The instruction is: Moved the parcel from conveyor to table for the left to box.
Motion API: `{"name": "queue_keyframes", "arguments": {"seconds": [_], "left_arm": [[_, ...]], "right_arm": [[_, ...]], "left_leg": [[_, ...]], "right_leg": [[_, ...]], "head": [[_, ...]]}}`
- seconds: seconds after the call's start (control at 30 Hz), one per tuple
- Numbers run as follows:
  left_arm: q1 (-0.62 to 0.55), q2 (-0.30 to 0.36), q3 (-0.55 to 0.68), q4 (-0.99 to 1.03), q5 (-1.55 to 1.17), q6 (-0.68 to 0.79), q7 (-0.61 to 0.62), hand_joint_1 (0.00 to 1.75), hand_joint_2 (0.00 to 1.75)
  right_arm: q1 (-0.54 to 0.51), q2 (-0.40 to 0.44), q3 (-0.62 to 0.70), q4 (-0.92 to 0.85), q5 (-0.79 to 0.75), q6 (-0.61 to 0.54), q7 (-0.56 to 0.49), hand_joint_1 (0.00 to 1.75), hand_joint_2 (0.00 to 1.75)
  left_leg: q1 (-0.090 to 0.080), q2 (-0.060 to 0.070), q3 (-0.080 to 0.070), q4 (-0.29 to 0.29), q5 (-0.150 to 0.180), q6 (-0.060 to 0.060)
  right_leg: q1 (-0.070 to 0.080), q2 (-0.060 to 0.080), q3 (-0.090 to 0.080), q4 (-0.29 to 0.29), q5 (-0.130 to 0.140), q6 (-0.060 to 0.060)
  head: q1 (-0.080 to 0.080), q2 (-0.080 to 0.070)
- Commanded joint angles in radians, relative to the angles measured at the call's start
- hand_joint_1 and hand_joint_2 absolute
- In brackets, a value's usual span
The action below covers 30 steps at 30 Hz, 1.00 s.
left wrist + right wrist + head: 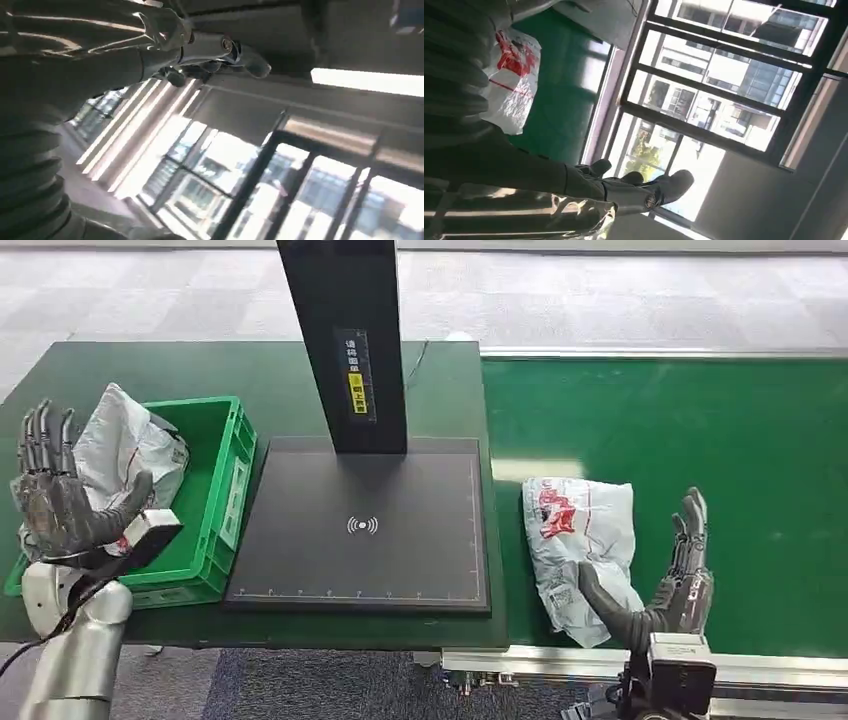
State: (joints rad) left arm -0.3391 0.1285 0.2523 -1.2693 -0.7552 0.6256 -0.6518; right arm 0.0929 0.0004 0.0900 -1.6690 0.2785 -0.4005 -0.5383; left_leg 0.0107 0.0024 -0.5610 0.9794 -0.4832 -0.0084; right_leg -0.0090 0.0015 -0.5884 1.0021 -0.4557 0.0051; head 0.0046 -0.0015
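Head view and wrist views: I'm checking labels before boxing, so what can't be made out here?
- Parcel on the belt: print too small in the head view; the right hand's thumb covers one corner.
- Bag in the crate: partly hidden by the left hand.
- Post label: text too small.

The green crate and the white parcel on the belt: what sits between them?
In the head view, a black scanner pad with its upright black post lies between the green crate and the parcel.
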Motion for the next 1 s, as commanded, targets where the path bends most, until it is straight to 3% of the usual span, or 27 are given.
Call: {"name": "queue_keyframes", "arguments": {"seconds": [0.03, 0.07, 0.1, 0.17, 0.3, 0.73, 1.0], "left_arm": [[0.138, -0.064, -0.26, -0.183, 0.447, -0.121, 0.115, 0.0, 1.75], [0.147, -0.07, -0.31, -0.18, 0.476, -0.13, 0.113, 0.0, 1.75], [0.17, -0.078, -0.392, -0.18, 0.545, -0.239, 0.128, 0.0, 1.75], [0.194, -0.105, -0.445, -0.173, 0.547, -0.219, 0.115, 0.0, 1.75], [0.226, -0.121, -0.548, -0.157, 0.658, -0.393, 0.146, 0.0, 1.75], [0.149, -0.191, -0.564, 0.011, 0.731, -0.604, 0.143, 0.0, 1.75], [0.134, -0.211, -0.571, 0.039, 0.749, -0.616, 0.146, 0.0, 1.75]], "right_arm": [[-0.011, -0.049, 0.044, 0.093, -0.103, 0.226, 0.098, 0.0, 1.75], [-0.018, -0.049, 0.035, 0.113, -0.113, 0.26, 0.101, 0.0, 1.75], [-0.043, -0.06, 0.052, 0.156, -0.127, 0.339, 0.14, 0.0, 1.75], [-0.064, -0.046, 0.047, 0.192, -0.133, 0.36, 0.142, 0.0, 1.75], [-0.095, -0.046, 0.062, 0.252, -0.244, 0.488, 0.177, 0.0, 1.75], [-0.253, -0.062, 0.123, 0.372, -0.203, 0.446, 0.127, 0.0, 1.75], [-0.361, -0.05, 0.142, 0.48, -0.192, 0.46, 0.098, 0.0, 1.75]], "left_leg": [[0.0, 0.0, 0.003, -0.002, 0.0, 0.0], [0.0, -0.001, 0.002, -0.001, 0.0, 0.0], [0.0, -0.005, 0.003, -0.002, 0.001, 0.0], [0.0, -0.003, 0.003, -0.002, 0.0, 0.0], [-0.001, -0.001, 0.004, -0.002, 0.0, 0.001], [0.0, -0.001, 0.003, -0.001, 0.0, 0.001], [-0.001, 0.001, 0.004, -0.001, 0.0, 0.001]], "right_leg": [[0.0, -0.001, 0.003, -0.002, 0.0, 0.0], [0.0, -0.002, 0.002, -0.001, 0.0, 0.0], [0.0, -0.005, 0.005, -0.004, 0.0, 0.0], [0.0, -0.003, 0.003, -0.003, 0.0, 0.001], [-0.001, -0.001, 0.006, -0.004, 0.0, 0.001], [0.0, 0.0, 0.003, -0.002, 0.001, 0.001], [-0.001, 0.001, 0.003, -0.003, 0.001, 0.001]], "head": [[0.0, 0.0], [-0.001, 0.0], [0.0, 0.0], [-0.001, 0.0], [0.0, 0.0], [0.0, 0.0], [0.0, 0.0]]}}
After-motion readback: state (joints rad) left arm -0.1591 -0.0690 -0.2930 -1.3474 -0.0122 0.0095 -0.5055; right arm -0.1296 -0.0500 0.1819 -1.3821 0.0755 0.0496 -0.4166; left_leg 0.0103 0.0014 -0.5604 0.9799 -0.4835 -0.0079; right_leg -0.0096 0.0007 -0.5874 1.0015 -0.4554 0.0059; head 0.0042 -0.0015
